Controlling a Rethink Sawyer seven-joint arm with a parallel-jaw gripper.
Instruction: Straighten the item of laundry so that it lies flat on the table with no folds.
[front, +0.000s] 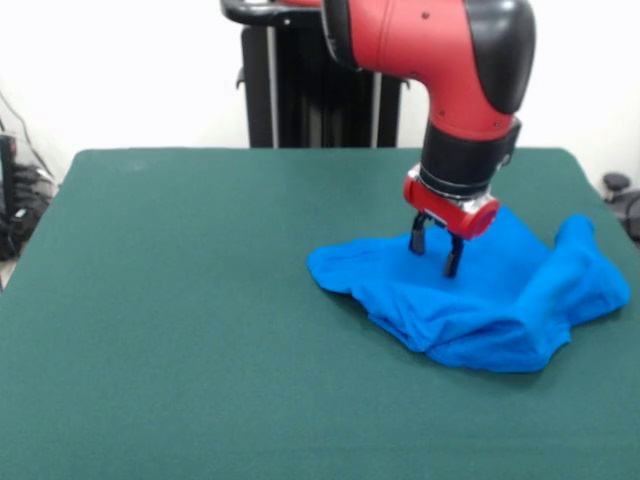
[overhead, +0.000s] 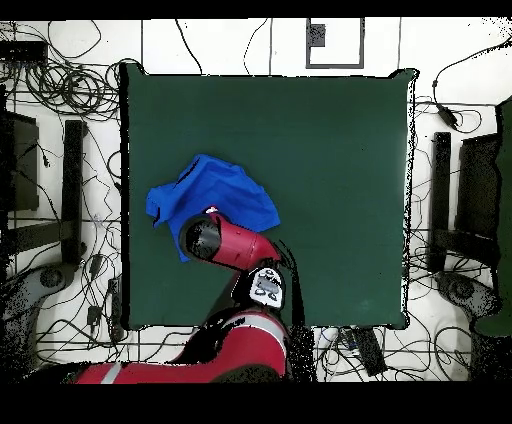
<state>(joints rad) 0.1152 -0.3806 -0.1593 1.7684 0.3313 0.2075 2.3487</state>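
The bright blue T-shirt (front: 480, 305) lies crumpled with folds on the right part of the dark green table (front: 180, 320) in the front view. In the overhead view the T-shirt (overhead: 215, 195) lies near the table's (overhead: 340, 180) left side. My gripper (front: 436, 249) hangs just over the shirt's upper middle, its two dark fingers (front: 454, 256) apart and holding nothing. In the overhead view the red arm covers the gripper and part of the shirt.
The black pedestal (front: 300, 90) stands behind the table's far edge. Cables and dark equipment (overhead: 50, 200) lie on the floor around the table. The shirt's right end lies close to the table's right edge in the front view.
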